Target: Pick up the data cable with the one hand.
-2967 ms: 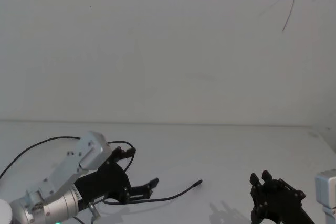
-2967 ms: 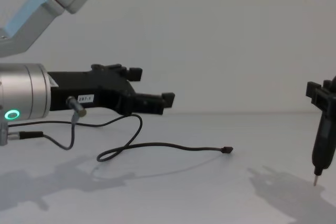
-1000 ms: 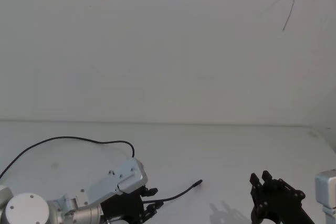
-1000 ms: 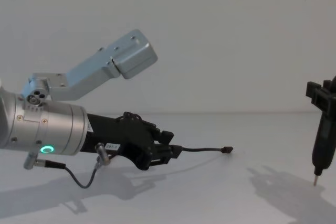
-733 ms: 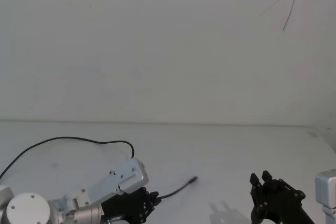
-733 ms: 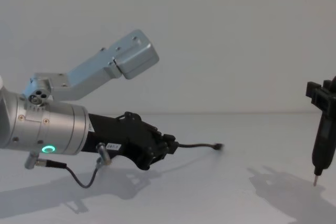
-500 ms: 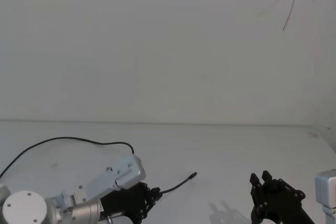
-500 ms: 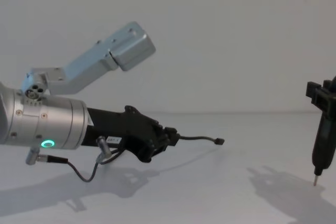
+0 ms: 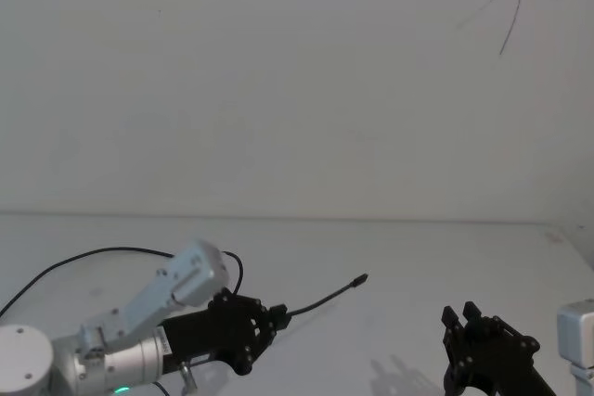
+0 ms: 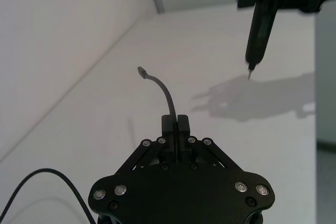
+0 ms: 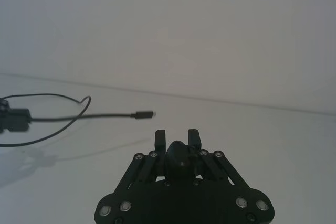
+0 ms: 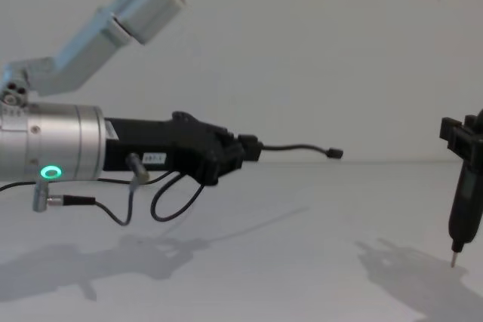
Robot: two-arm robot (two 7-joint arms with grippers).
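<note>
Since the left end effector (image 12: pixel 253 149) pinches the data cable (image 12: pixel 294 148) near its plug (image 12: pixel 334 154), that end juts clear above the surface (image 12: pixel 302 262). Right of the cable, the right end effector (image 9: pixel 464 314) idles, gripping a pen tool (image 12: pixel 462 209).

There is one data cable (image 12: pixel 298 147). Two grippers show, the left gripper (image 12: pixel 251 148) and the right gripper (image 9: pixel 459 311). One pen-shaped tool (image 12: pixel 463 209) with a metal tip.
</note>
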